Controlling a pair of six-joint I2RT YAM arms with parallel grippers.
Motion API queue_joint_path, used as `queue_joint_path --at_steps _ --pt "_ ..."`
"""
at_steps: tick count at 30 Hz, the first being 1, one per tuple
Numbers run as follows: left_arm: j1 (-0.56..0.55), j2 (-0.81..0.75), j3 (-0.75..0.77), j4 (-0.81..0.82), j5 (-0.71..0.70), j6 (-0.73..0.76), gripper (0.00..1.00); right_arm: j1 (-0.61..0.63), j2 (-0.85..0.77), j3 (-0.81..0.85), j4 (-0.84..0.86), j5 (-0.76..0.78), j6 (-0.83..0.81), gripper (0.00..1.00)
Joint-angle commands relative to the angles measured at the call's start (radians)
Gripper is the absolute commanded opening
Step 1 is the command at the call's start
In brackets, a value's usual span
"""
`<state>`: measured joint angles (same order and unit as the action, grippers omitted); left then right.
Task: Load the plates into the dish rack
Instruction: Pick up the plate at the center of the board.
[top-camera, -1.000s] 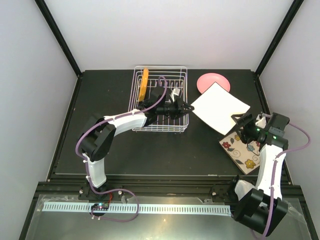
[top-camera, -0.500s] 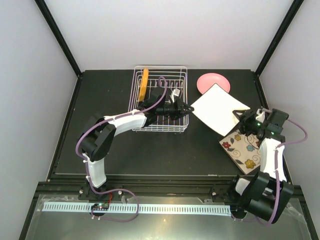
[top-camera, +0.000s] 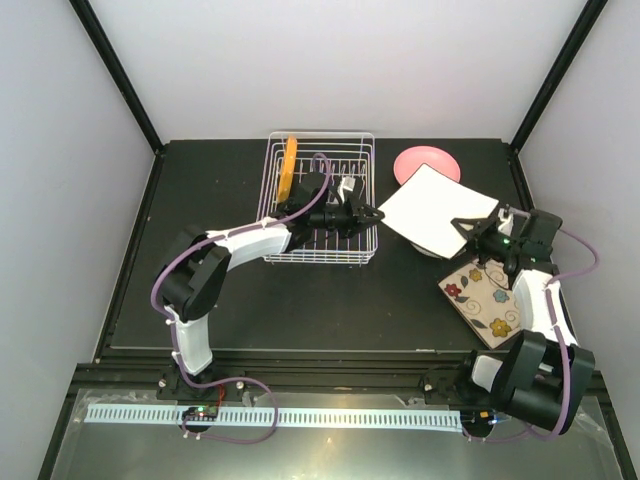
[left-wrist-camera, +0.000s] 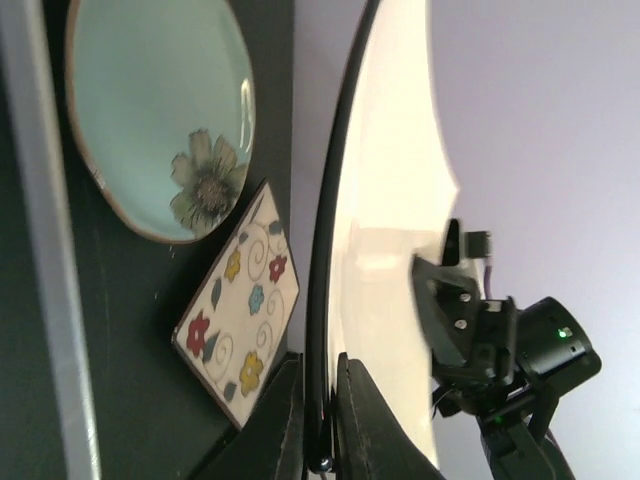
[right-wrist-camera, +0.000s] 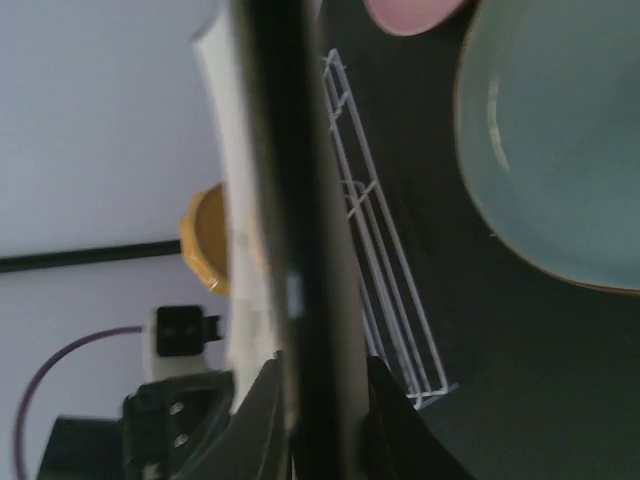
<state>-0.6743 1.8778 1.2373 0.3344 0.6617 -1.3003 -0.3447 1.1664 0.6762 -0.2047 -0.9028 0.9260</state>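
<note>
The white square plate (top-camera: 428, 204) is held off the table (top-camera: 230, 300) between 2 grippers. The left gripper (top-camera: 377, 214) has its jaws pinched on the plate's left corner, just beside the dish rack (top-camera: 320, 261). The right gripper (top-camera: 462, 226) has its jaws clamped on the opposite edge. Both wrist views show the rim edge-on between the fingers. 1 second ago the plate sat slightly further right; now it covers more of the pink plate (top-camera: 420, 158). The orange plate (top-camera: 289, 165) stands in the rack as before.

No text, label, brand or number is legible on anything.
</note>
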Motion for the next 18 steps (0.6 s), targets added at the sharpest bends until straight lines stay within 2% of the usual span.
queue_joint_path --at_steps 1,5,6,9,11,12,14,18 --pt "-0.003 -0.075 0.052 0.157 0.076 0.028 0.02 0.013 -0.015 0.033 0.007 -0.027 -0.035 0.02" --pt "0.015 -0.082 0.070 0.111 0.083 0.054 0.02 0.014 -0.040 0.056 -0.032 -0.039 -0.055 0.01" --pt "0.019 -0.085 0.069 0.111 0.085 0.054 0.05 0.013 -0.048 0.057 -0.024 -0.048 -0.049 0.01" --pt "0.035 -0.092 0.054 0.133 0.087 0.050 0.34 0.014 -0.061 0.064 -0.015 -0.066 -0.038 0.01" --pt "0.044 -0.094 0.040 0.164 0.088 0.046 0.49 0.013 -0.066 0.059 0.012 -0.099 -0.010 0.01" --pt "0.048 -0.091 0.039 0.172 0.094 0.045 0.53 0.016 -0.071 0.053 0.034 -0.112 0.006 0.01" --pt "0.054 -0.075 0.039 0.200 0.107 0.038 0.57 0.022 -0.087 0.047 0.044 -0.125 0.024 0.01" --pt "0.056 -0.053 0.038 0.246 0.132 0.014 0.58 0.050 -0.112 0.030 0.071 -0.124 0.057 0.01"
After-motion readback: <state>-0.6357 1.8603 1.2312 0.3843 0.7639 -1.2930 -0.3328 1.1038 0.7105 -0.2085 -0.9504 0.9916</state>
